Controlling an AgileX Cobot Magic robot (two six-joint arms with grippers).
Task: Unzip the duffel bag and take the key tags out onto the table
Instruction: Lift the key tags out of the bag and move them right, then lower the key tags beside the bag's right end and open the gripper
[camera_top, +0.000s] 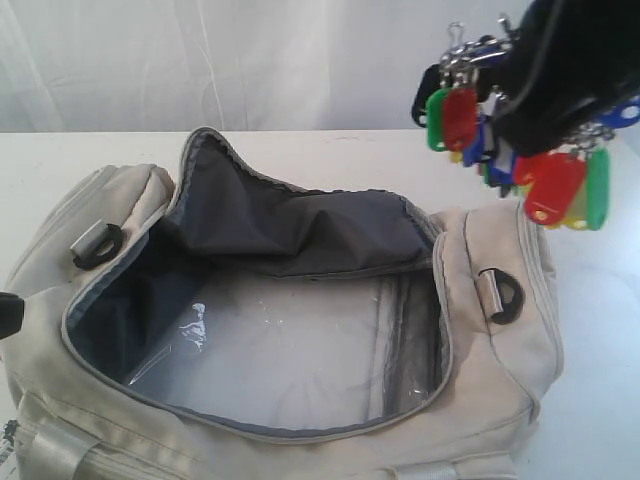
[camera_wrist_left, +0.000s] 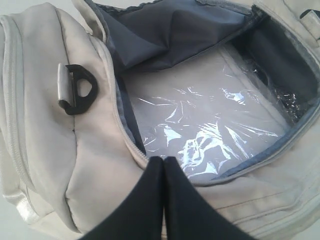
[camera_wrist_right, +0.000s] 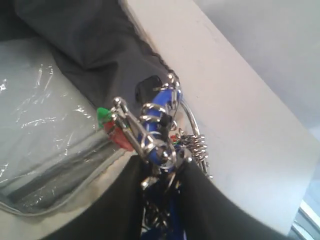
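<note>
The cream duffel bag (camera_top: 505, 355) lies unzipped on the white table (camera_top: 600, 400), its mouth wide and its grey flap folded back; clear plastic covers its floor (camera_wrist_left: 200, 120). My right gripper (camera_top: 555, 80) hangs in the air above the bag's right end, shut on the bunch of key tags (camera_top: 555, 185), whose red, green, blue and yellow tags dangle below it. In the right wrist view the metal rings and blue tags (camera_wrist_right: 162, 137) sit clamped between the fingers (camera_wrist_right: 125, 210). My left gripper (camera_wrist_left: 163, 161) is shut with nothing in it, its tips over the zipper edge (camera_wrist_left: 131, 145) at the bag's left end.
A black D-ring (camera_top: 505, 300) sits on the bag's right end and another (camera_top: 100, 245) on the left end. Bare white tabletop (camera_wrist_right: 240, 125) lies beyond the bag's far and right sides. A pale curtain (camera_top: 250, 60) hangs behind the table.
</note>
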